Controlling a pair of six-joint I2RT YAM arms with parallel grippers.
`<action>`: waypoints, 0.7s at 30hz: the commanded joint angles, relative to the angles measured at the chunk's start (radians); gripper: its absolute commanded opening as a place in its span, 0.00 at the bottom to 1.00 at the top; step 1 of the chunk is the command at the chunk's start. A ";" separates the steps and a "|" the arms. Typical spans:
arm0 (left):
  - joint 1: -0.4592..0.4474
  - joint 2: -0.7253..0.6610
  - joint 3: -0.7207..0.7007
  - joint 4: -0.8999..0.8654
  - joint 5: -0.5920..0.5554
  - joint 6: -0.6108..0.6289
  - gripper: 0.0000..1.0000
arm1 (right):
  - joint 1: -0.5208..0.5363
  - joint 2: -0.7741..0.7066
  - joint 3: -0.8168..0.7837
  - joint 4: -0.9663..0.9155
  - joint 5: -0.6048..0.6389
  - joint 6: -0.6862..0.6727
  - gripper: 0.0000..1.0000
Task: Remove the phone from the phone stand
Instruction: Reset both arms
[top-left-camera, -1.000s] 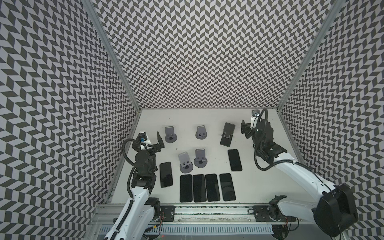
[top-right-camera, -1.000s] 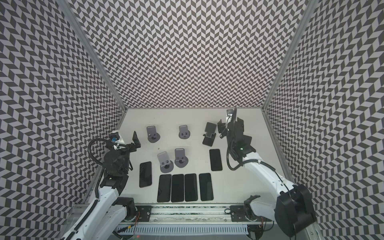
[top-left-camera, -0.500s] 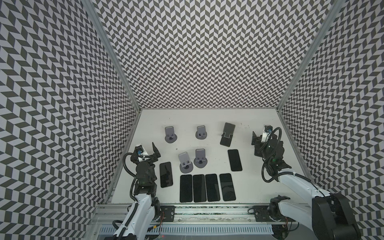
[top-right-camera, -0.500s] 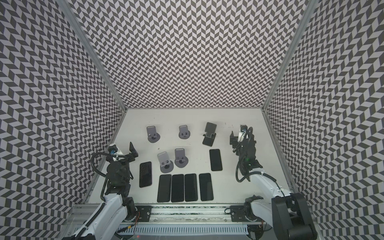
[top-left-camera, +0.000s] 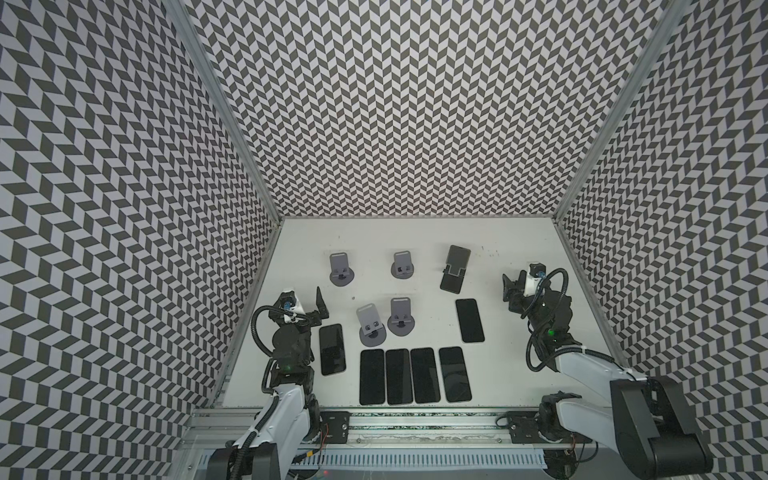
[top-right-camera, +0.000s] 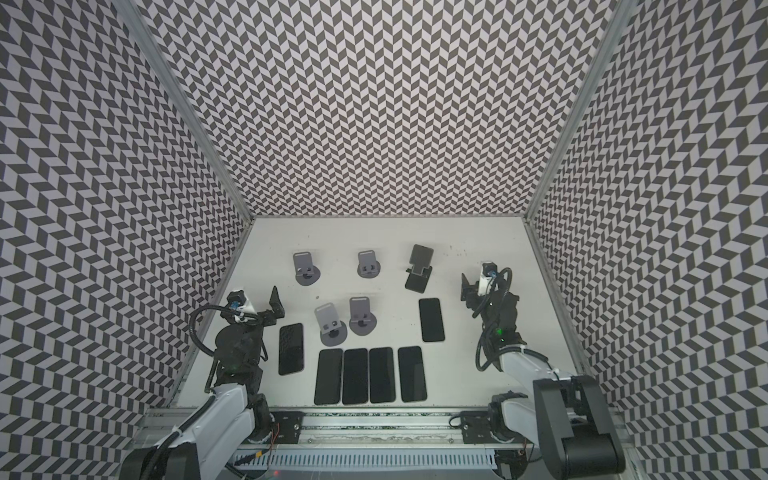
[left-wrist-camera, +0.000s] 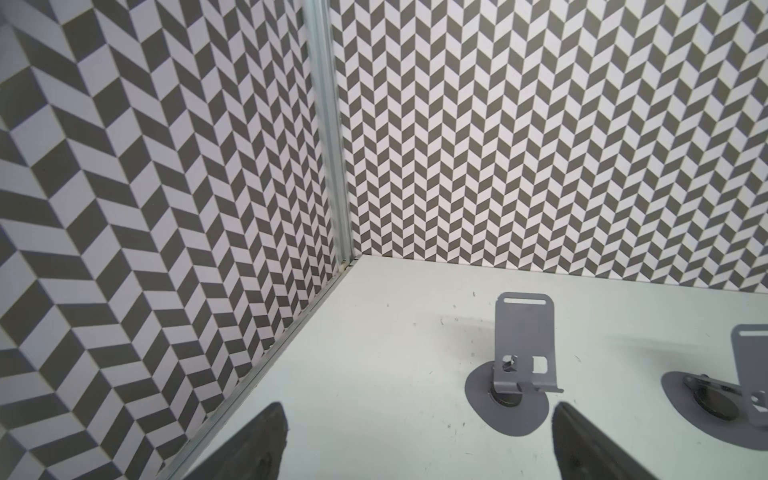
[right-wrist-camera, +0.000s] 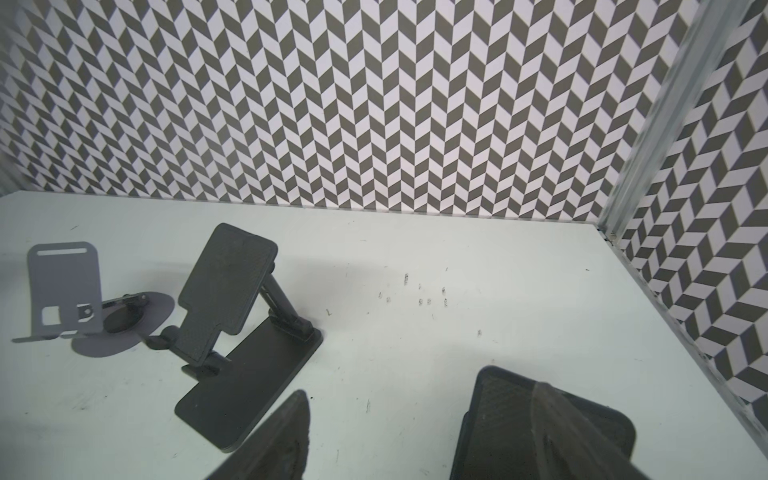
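My left tool is spread wide and has hold of nothing. Only its two dark fingertips poke into the left wrist view. The frame edge cuts off the rest, and bare surface shows between them. In both top views one of its fingers shows as a dark plate, while the other is hidden under my wrist camera.

My right tool has its jaws partly apart, with white surface showing in the gap. One finger looks smeared and half see-through. Behind it lies a dark slab with rounded corners and a woven texture, cut off by the frame edge. I cannot tell whether it is a phone or whether the finger touches it. In the top views my own wrist covers that spot.

The black stand sits ahead of this tool, its tilted plate fully exposed, with a grey stand beside it. The phone nearest the black stand lies flat on the surface, near its base but apart from it. A row of four phones lies side by side along the near edge, nearly touching. A sixth phone lies flat just beside my left arm. All the screens are dark, and I can make out no detail on them.
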 joint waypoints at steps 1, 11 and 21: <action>0.001 0.029 0.014 0.043 0.114 0.020 0.99 | -0.007 0.043 -0.014 0.138 -0.034 -0.014 0.81; -0.023 0.184 0.055 0.121 0.123 0.025 0.99 | -0.006 0.154 0.006 0.245 -0.012 0.017 0.80; -0.119 0.400 0.151 0.225 0.123 0.025 0.99 | -0.007 0.245 0.038 0.284 -0.055 -0.037 0.80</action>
